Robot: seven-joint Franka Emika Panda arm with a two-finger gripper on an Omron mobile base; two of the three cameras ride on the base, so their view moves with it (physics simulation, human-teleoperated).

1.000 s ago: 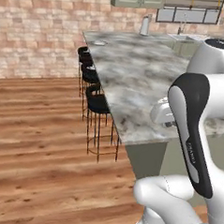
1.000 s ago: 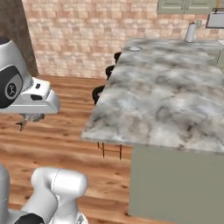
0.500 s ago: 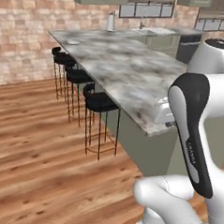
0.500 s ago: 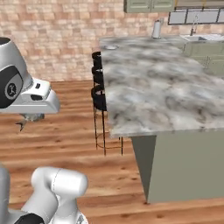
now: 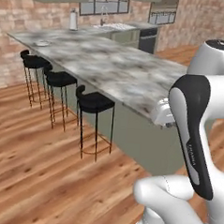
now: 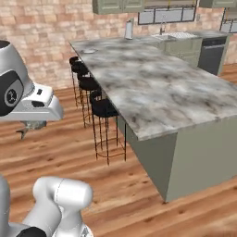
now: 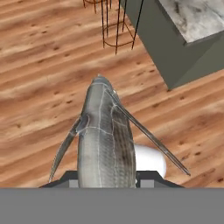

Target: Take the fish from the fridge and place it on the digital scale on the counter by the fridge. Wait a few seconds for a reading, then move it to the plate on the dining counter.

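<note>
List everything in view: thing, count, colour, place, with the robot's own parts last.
dining counter: one, grey-white veined marble top on a grey-green base, centre of both base views.
stools: three, black seats on thin metal legs, in a row along the counter's edge.
plate: one, pale, at the counter's far end near the stools.
paper towel roll: one, white, upright at the counter's far end.
sink and tap: one, pale, on the back counter under the window.
dishwasher: one, black front, in the back cabinets.
floor: brown wood planks.
fish: one, silver-grey, held over the floor.
gripper: one, white and grey, shut on the fish, beside the counter's near corner.
</note>
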